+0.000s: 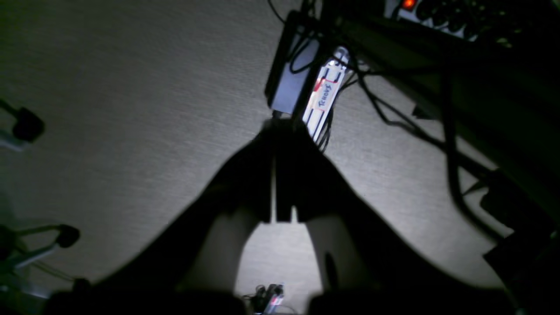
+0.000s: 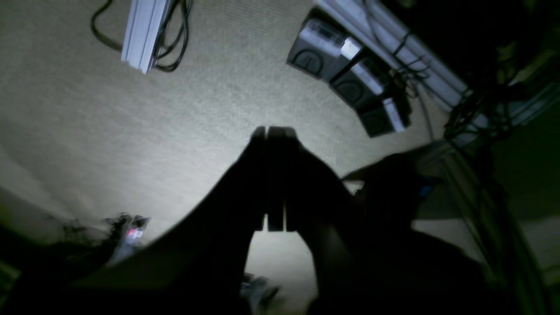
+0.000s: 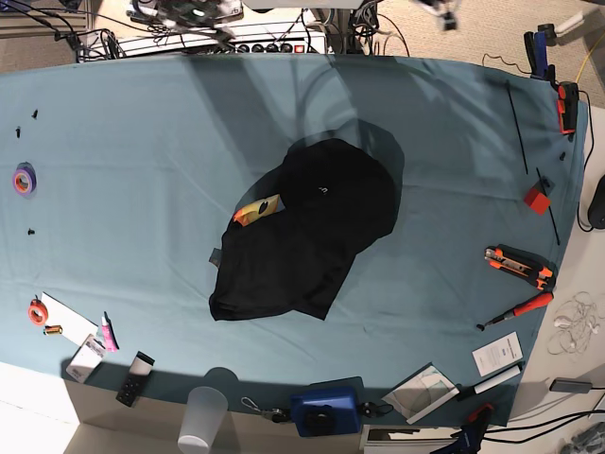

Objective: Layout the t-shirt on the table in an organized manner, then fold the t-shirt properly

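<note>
Workshop: screwdriver (image 3: 515, 311), tape roll (image 3: 24, 179), power strip (image 3: 274, 44).

Both wrist views are dim, blurred and vignetted, lit only at centre. The base view is bright, evenly lit, with curved edges.

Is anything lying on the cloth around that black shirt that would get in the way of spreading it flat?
Nothing visible does. The t-shirt lies crumpled mid-table; tools and tape sit only near the edges.

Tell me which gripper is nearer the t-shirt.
Cannot tell. Left gripper and right gripper both hang shut over floor; the t-shirt lies on the table in the base view, where the left gripper barely shows at the top edge.
</note>
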Controlling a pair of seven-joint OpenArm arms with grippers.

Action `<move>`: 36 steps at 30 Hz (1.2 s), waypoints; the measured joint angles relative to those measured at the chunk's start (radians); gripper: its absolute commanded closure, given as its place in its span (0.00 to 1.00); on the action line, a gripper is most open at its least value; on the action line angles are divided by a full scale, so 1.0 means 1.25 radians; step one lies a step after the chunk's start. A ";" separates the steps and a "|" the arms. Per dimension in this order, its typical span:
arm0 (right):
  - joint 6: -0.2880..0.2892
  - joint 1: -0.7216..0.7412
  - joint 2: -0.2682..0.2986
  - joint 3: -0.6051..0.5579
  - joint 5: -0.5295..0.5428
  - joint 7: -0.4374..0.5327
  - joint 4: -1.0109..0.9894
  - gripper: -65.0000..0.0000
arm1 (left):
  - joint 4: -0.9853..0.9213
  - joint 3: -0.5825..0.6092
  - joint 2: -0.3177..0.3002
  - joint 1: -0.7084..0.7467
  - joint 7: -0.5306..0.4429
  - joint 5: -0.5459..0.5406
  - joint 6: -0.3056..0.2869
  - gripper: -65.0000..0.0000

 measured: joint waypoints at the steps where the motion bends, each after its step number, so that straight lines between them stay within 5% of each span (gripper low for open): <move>1: -0.002 -0.023 0.018 0.000 0.000 -0.001 0.036 1.00 | 0.025 0.001 -0.005 0.022 0.006 -0.013 -0.005 1.00; 7: -0.010 -0.135 0.105 -0.002 0.036 -0.023 0.224 1.00 | 0.206 0.001 -0.032 0.163 0.040 -0.085 -0.002 1.00; 16: -0.050 -0.284 0.205 0.000 0.064 -0.109 0.467 1.00 | 0.582 0.002 -0.052 0.413 0.240 -0.235 -0.004 1.00; 23: -0.054 -0.377 0.214 0.000 0.064 -0.211 0.672 1.00 | 0.870 0.004 -0.050 0.574 0.292 -0.288 -0.005 1.00; 27: -0.126 -0.423 0.215 0.001 0.058 -0.240 0.795 1.00 | 0.995 0.003 -0.051 0.632 0.296 -0.289 -0.004 1.00; 36: -0.208 -0.445 0.215 0.001 -0.024 -0.269 1.077 1.00 | 1.195 0.003 -0.051 0.647 0.424 -0.316 -0.004 1.00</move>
